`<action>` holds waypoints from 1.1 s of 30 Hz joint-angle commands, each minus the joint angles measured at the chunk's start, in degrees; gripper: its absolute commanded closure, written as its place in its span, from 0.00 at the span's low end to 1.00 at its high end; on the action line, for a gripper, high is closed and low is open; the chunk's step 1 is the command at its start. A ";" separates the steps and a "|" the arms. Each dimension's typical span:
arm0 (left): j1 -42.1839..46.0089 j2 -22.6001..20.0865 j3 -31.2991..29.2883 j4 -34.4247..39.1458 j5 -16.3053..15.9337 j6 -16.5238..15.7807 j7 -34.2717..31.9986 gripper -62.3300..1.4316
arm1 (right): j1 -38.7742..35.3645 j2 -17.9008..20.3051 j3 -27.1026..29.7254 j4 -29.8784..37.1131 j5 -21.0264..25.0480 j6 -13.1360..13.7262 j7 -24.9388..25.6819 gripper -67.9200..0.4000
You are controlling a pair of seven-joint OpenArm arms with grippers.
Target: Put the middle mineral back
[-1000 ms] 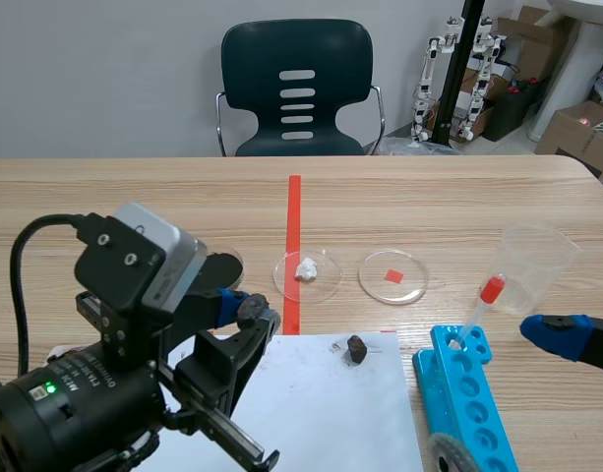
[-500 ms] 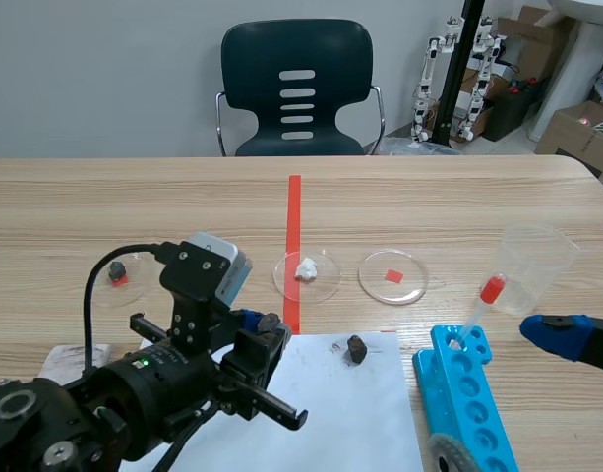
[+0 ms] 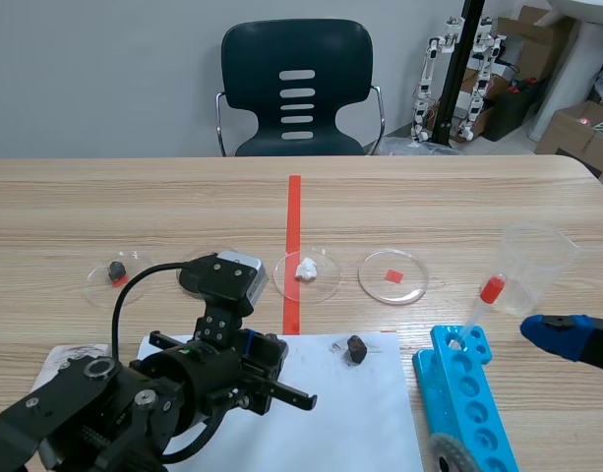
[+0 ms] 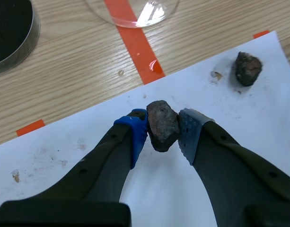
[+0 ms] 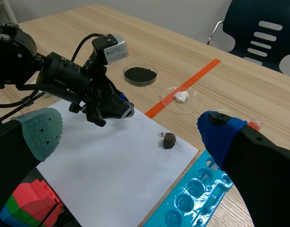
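Observation:
My left gripper [image 4: 162, 126] is shut on a dark reddish-brown mineral [image 4: 162, 124], held just above the white paper [image 4: 88, 142]. In the scene view the left gripper [image 3: 265, 351] sits low over the paper's left half and hides this mineral. A second small dark mineral [image 3: 356, 348] lies on the paper further right, ahead of the left gripper [image 4: 248, 68]. Beyond the paper stand a clear dish with a white mineral [image 3: 307, 267] and a clear dish with only a red square [image 3: 393, 275]. My right gripper [image 5: 130, 132] is open and holds nothing, off to the right [image 3: 562, 336].
A dish with a small dark mineral [image 3: 115, 270] and a black dish [image 3: 205, 275] stand at the left. A blue tube rack [image 3: 468, 388], a dropper [image 3: 483, 300] and a clear plastic cup [image 3: 535, 265] are at the right. A red tape line [image 3: 292, 246] runs down the middle.
The left arm has come down and moved forward, its gripper sinking close to the paper with the mineral still held. The left dishes came into view. The right gripper has not moved.

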 commanded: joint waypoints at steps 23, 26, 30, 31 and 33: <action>-4.57 0.90 -0.09 -5.88 -2.56 3.34 1.31 0.79 | 0.52 0.00 0.15 1.18 0.22 0.02 0.90 0.13; -4.57 0.90 -0.09 -5.88 -2.80 3.32 1.31 0.70 | 0.52 0.00 0.15 1.18 0.22 0.02 0.90 0.13; -4.44 0.90 -0.09 -5.88 -2.93 3.32 1.07 0.48 | 0.52 0.00 0.15 1.18 0.22 0.02 0.90 0.13; -4.42 0.90 -0.09 -5.88 -2.93 3.32 1.03 0.41 | 0.52 0.00 0.15 1.18 0.22 0.02 0.87 0.13; -4.42 0.90 -0.09 -5.88 -2.93 3.30 0.74 0.28 | 0.52 0.00 0.15 1.18 0.22 0.02 0.90 0.13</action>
